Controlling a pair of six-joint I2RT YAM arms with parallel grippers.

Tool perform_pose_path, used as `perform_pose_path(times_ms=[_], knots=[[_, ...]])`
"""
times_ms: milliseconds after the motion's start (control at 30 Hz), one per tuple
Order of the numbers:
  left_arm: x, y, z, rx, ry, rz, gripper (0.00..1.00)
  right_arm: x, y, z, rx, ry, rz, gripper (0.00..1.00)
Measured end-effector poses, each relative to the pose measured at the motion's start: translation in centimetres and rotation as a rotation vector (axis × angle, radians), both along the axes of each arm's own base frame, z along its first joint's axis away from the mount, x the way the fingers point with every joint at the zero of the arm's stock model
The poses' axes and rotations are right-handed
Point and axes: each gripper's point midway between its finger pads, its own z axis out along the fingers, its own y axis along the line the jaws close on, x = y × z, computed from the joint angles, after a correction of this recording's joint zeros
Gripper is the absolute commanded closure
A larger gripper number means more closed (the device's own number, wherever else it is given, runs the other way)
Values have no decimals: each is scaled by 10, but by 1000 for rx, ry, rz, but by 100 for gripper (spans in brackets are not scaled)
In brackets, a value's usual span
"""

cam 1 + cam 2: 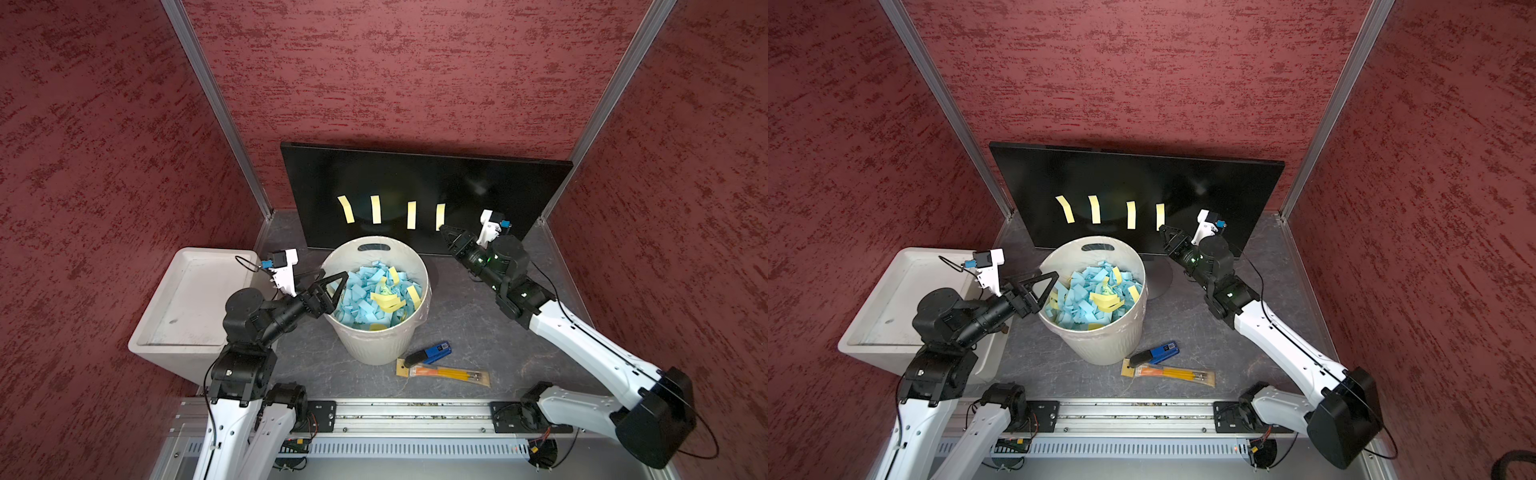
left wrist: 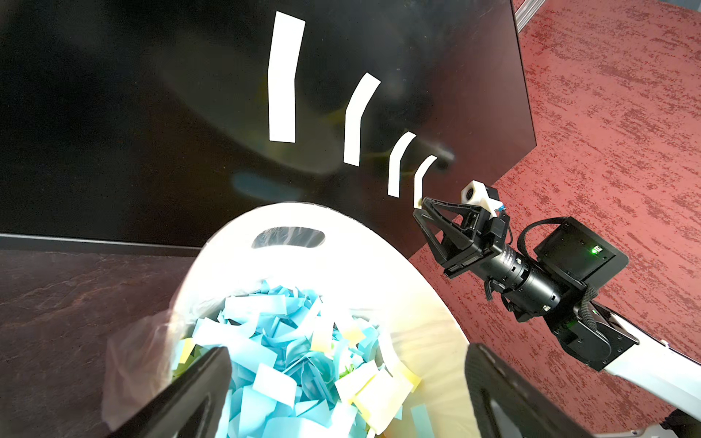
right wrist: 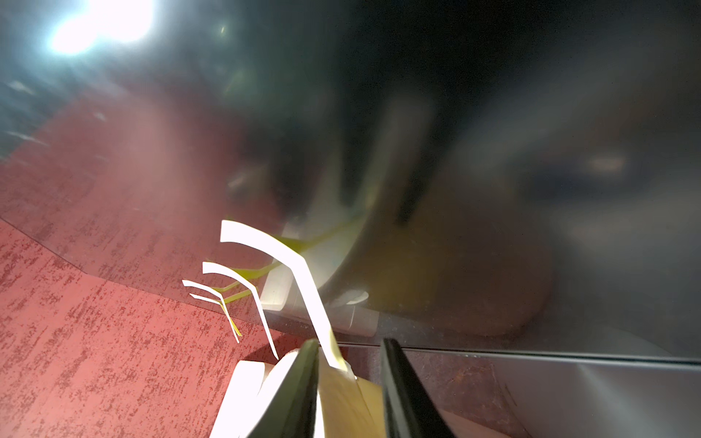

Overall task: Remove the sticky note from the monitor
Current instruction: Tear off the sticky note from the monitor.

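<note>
Right claw [image 3: 351, 343] narrowly open, straddling free lower end of rightmost sticky note [image 1: 440, 215], long axis upright on monitor [image 1: 415, 174]; not yet pinched. Left claw [image 1: 333, 275] wide open, farther off

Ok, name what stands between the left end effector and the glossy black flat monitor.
The round white ribbed bin full of blue and yellow paper slips; the left wrist view shows it ahead of the left end effector, monitor behind.

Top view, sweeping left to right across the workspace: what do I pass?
From the left: white tub → paper-filled wastebasket → right gripper, its jaws at the rightmost sticky note on the monitor.
</note>
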Motion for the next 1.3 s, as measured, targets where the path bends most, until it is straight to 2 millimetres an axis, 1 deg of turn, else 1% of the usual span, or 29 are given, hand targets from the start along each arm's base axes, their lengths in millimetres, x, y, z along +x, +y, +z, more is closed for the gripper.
perform_pose_path(times_ms=[567,1100,1300], knots=[[0,0,0,0,1,0,0,2,1,4,10,-19,6,100],[0,0,0,0,1,0,0,-2,6,4,11,-19,40,100],[0,0,0,0,1,0,0,-4,6,8,15,-25,49,100]])
